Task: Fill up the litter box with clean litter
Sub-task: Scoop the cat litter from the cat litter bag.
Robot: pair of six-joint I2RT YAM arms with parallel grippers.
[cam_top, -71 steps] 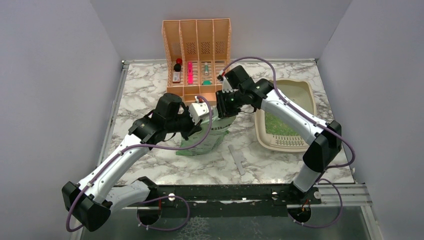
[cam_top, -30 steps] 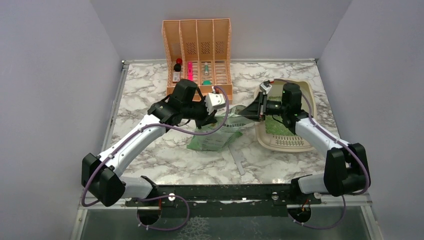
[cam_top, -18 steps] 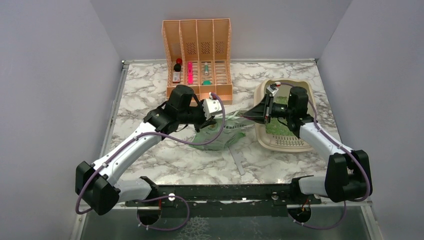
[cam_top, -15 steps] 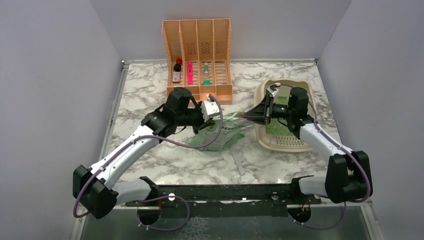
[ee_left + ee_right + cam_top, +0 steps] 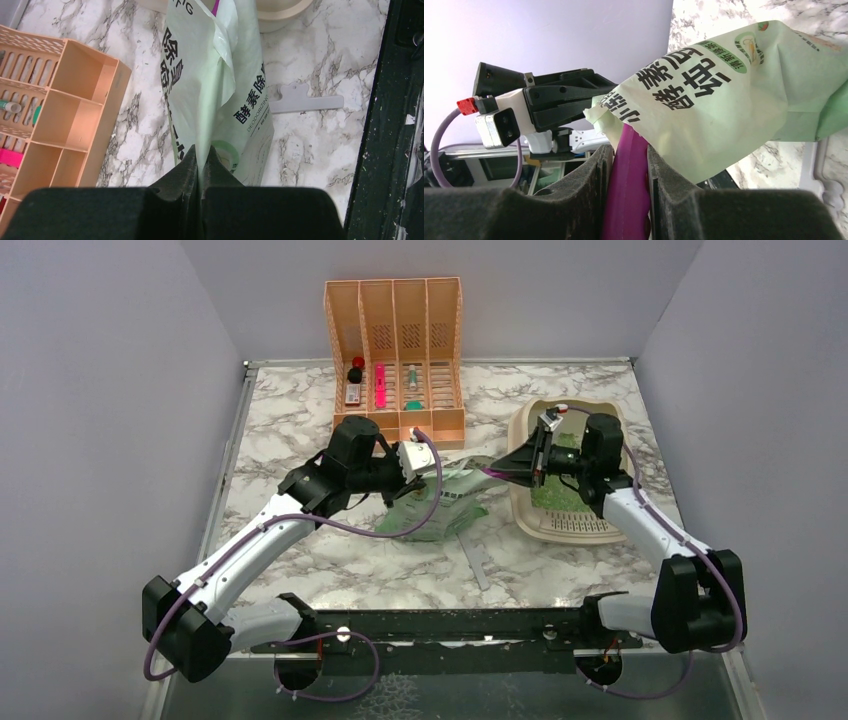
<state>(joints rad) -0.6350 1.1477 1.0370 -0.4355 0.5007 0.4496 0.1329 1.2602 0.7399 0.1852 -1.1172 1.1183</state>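
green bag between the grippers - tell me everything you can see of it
The bag is pale green thin plastic film, creased, printed with dark Chinese characters, the word DEODORIZING and a round green logo. It stretches between the arms beside the litter box: the left gripper pinches one edge shut, the right gripper clamps a purple piece at its other end.

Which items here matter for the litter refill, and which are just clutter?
Job: litter box, litter, bag, purple tool, left gripper on bag, right gripper on tool.
Clutter: organizer, its pens, grey strip.
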